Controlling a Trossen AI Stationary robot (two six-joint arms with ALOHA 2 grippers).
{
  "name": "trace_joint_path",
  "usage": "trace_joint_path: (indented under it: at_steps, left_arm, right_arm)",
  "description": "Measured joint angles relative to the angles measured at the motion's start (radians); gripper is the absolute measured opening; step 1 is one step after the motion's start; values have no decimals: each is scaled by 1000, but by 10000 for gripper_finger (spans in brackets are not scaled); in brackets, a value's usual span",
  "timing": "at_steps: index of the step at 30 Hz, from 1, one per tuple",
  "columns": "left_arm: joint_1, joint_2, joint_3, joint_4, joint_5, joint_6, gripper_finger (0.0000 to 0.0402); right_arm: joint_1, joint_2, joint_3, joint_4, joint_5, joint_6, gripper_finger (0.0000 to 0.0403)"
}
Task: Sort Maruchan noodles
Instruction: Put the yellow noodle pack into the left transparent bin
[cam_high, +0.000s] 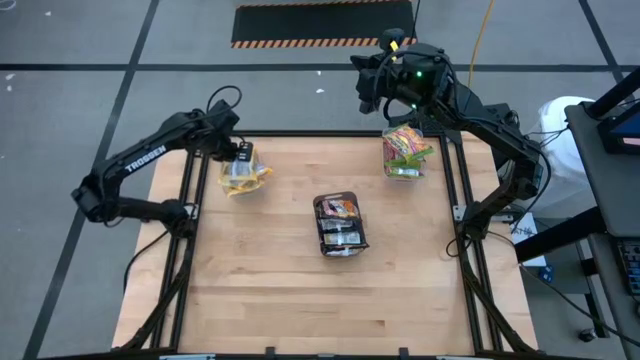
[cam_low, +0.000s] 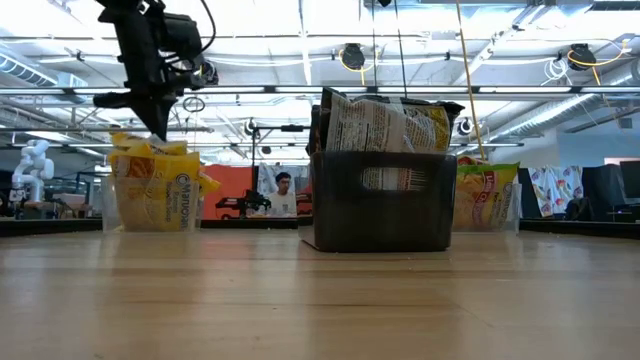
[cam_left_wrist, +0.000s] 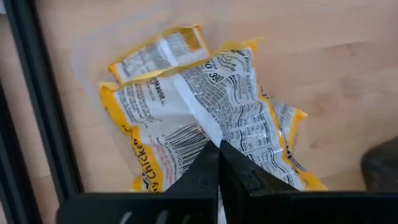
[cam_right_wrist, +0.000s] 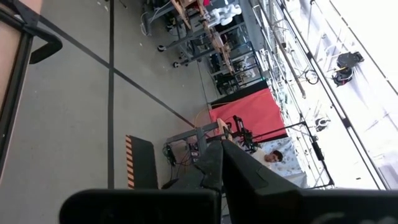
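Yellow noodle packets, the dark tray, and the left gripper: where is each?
yellow noodle packets (cam_left_wrist: 205, 106): left wrist view, white printed back.
dark tray (cam_low: 385, 205): low view, front wall.
left gripper (cam_left_wrist: 219, 152): left wrist view, shut fingertips.

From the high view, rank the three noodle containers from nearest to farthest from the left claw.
1. Tub of yellow packets, directly under the left claw, at the table's left.
2. Dark tray of brown packets, at the centre.
3. Tub of green-edged packets, far right.

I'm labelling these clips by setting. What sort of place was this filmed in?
Probably a robotics lab or workshop: an open hall with ceiling trusses, hazard-striped floor marking, a person at benches, beyond the wooden table.
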Motion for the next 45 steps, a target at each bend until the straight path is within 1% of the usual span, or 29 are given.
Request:
trace_joint_path:
  at_steps: [7,15,21,24,28,32,33,35,39,41,45]
  left_arm:
    - [30,41,0,2,-3,24,17]
    - [31,89,0,7,-9,104,10]
    - [31,105,0,79,-46,225,22]
    - [31,105,0,128,-48,229,35]
    - [31,105,0,138,-63,213,55]
    - [31,105,0,138,-64,214,60]
    - [31,105,0,138,-62,216,60]
    - [31,96,0,137,-34,213,60]
    - [31,48,0,140,69,238,60]
    - [30,9,0,152,103,240,60]
    - [30,-107,0,202,109,288,60]
  right_arm:
    - [0,0,0,0,-1,0,0]
    - [0,0,0,0,-1,-16,0]
    - [0,0,0,0,-1,-16,0]
    - [0,0,0,0,-1,-16,0]
    - [0,0,0,0,-1,-16,0]
    - [0,0,0,0,3,-17,0]
    - [0,0,0,0,18,-22,0]
    - [0,0,0,7,60,-43,0]
    - [0,-3,0,58,154,-75,0]
    - [-5,-17,0,59,157,-68,0]
    - [-5,-68,1,41,157,12,0]
